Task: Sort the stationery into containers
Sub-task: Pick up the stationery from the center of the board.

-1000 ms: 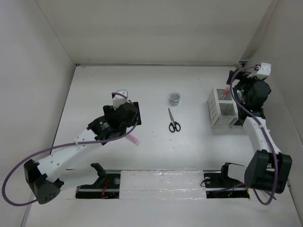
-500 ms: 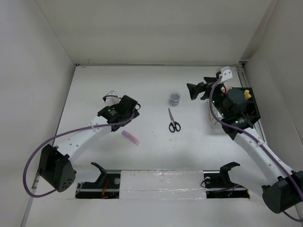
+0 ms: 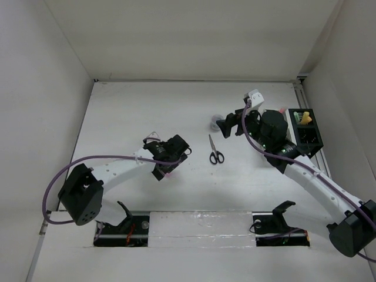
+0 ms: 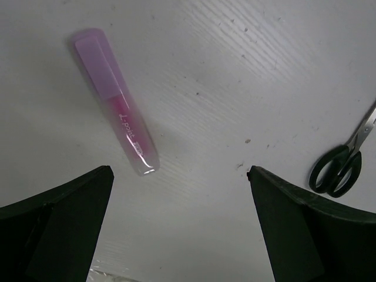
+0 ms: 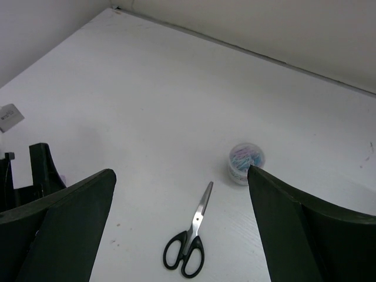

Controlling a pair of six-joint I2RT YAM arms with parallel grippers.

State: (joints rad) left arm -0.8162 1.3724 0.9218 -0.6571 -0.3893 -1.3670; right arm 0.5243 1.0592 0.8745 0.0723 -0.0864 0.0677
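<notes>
The left hand [image 4: 179, 173] and right hand [image 5: 181, 172] both hang spread, grasping nothing. The purple highlighter [image 4: 114, 103] carries white lettering too blurred to read. The scissors [image 5: 189, 244] lie mid-tabletop [image 5: 147, 88], well apart from its edges.

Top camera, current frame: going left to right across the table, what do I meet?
left hand → scissors → black mesh box

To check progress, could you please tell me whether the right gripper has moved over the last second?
Yes. The right gripper has swung left, ending much nearer the scissors, which have not moved.
</notes>
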